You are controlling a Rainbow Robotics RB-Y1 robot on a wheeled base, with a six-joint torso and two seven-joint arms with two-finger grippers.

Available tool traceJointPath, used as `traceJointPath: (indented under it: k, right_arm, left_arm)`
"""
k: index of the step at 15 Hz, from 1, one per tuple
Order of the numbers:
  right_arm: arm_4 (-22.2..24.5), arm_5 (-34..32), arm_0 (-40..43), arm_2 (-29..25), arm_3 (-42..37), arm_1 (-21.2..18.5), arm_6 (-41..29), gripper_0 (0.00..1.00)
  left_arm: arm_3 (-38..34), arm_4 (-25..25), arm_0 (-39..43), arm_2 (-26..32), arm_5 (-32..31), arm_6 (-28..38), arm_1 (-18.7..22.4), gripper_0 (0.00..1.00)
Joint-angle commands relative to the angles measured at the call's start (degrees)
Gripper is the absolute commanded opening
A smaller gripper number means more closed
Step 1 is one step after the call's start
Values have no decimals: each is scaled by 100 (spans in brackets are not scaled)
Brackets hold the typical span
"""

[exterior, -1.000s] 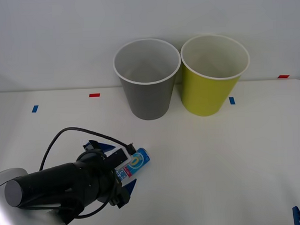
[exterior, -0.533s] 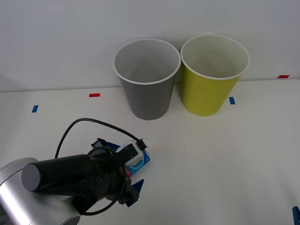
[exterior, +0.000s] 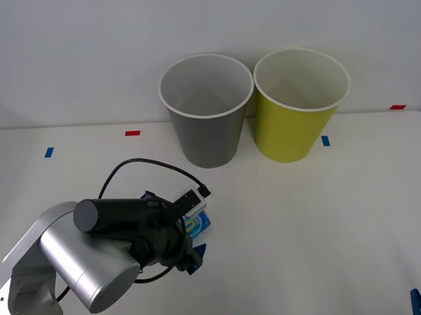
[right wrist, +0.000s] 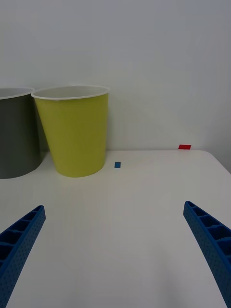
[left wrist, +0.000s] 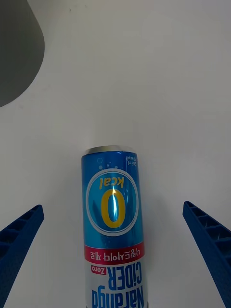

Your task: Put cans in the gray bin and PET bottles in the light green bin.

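A blue can [left wrist: 114, 226] with a yellow oval and a red-and-white band lies on its side on the white table. In the front view the can [exterior: 199, 223] is mostly covered by my left wrist. My left gripper [left wrist: 113, 209] is open, one finger on each side of the can, not touching it; it shows low over the table at front left [exterior: 177, 228]. The gray bin [exterior: 208, 126] and the light green bin [exterior: 292, 127] stand upright side by side at the back. My right gripper [right wrist: 113, 207] stands open at the table's right front corner. No PET bottles are in view.
Small red tape marks [exterior: 132, 133] and blue tape marks [exterior: 325, 140] are stuck on the table. A black cable [exterior: 138, 163] loops above my left wrist. A white wall rises right behind the bins. The gray bin's wall [left wrist: 17, 43] stands beyond the can.
My left arm has swung forward and down over the can, and the wrist now covers most of it. The can and bins have not moved.
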Motion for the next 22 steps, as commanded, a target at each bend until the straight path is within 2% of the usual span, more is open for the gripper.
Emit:
traceJointPath:
  k: [1,4,10,15,22]
  right_arm:
    - [0,0,0,0,0,0,0,100]
    - [0,0,0,0,0,0,0,100]
    - [0,0,0,0,0,0,0,100]
    - [0,0,0,0,0,0,0,100]
    - [0,0,0,0,0,0,0,100]
  left_arm:
    - [269,-107,-150,0,187,66,-196,100]
    - [296,-195,-343,0,767,172,-486,100]
    - [1104,-370,-765,27,785,242,-812,100]
    - [1184,-414,-914,167,1374,303,-1128,100]
    - [1597,-458,-958,317,1382,259,-1339,100]
